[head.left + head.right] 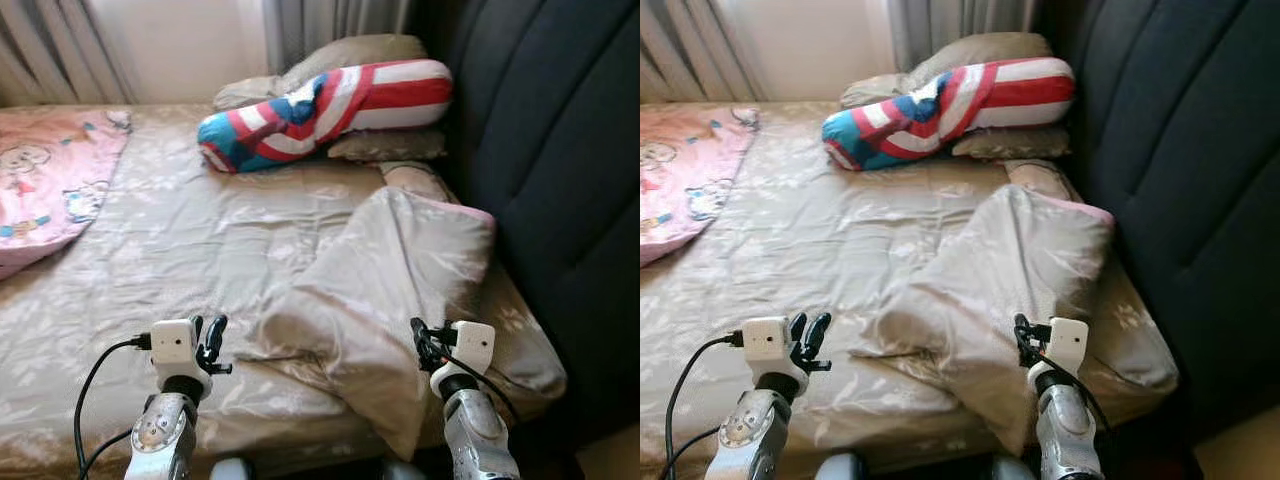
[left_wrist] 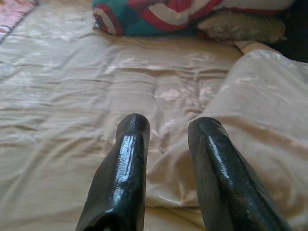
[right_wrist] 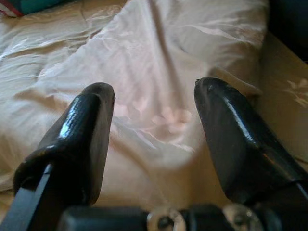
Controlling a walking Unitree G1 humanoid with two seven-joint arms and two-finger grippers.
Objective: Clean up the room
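Note:
A beige satin duvet point(image 1: 390, 280) lies folded back in a rumpled heap on the right half of the bed, its corner hanging over the front edge. My left gripper point(image 1: 208, 338) hovers open just left of the heap's lower edge, nothing between its fingers point(image 2: 126, 159). On the other side my right gripper point(image 1: 424, 342) is open above the duvet's right part, its fingers point(image 3: 86, 130) spread over the fabric without holding it. A long red, white and blue bolster point(image 1: 325, 108) rests against beige pillows point(image 1: 345, 55) at the head of the bed.
A pink cartoon-print blanket point(image 1: 45, 180) covers the bed's far left. The dark padded headboard point(image 1: 560, 170) runs along the right side. Grey curtains point(image 1: 60, 45) hang behind the bed. The beige sheet point(image 1: 180, 240) between the blanket and the duvet lies flat.

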